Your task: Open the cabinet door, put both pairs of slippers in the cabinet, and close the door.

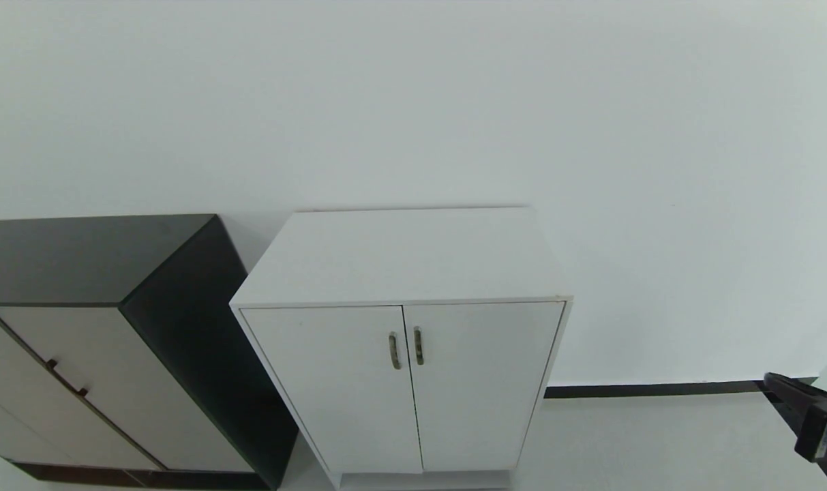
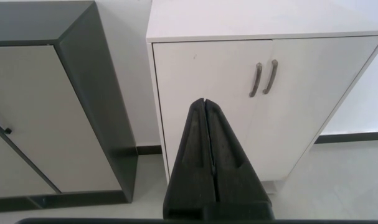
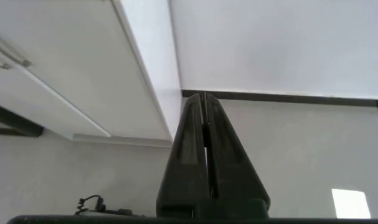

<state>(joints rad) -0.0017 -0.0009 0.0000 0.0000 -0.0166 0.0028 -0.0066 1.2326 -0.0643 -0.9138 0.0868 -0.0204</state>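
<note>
A white two-door cabinet (image 1: 399, 354) stands against the wall with both doors closed. Two metal handles (image 1: 406, 348) sit side by side where the doors meet. In the left wrist view the same cabinet (image 2: 238, 112) and its handles (image 2: 264, 78) lie ahead, and my left gripper (image 2: 205, 102) is shut and empty, held in front of the left door, some way off it. My right gripper (image 3: 205, 96) is shut with nothing in it, low beside the cabinet's right side (image 3: 83, 68). Part of the right arm (image 1: 808, 416) shows at the lower right of the head view.
A dark cabinet with pale doors (image 1: 99, 354) stands close to the left of the white one. A black skirting strip (image 1: 658, 390) runs along the wall's foot. Bare pale floor (image 1: 658, 443) lies to the cabinet's right. A small dark cable (image 3: 92, 202) rests on the floor.
</note>
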